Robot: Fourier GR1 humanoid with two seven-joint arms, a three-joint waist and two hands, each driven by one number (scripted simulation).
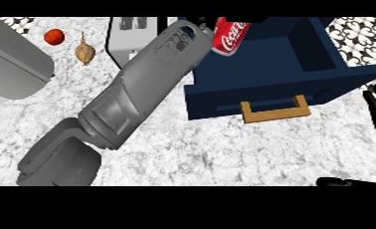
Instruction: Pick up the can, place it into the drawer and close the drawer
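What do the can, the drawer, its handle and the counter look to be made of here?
The can is likely metal, with a glossy red printed coat and white lettering. The drawer has navy, matte painted panels, possibly wood, though the look leaves it open. The handle is tan and matte, like wood. The counter is white with grey veining, like marble.
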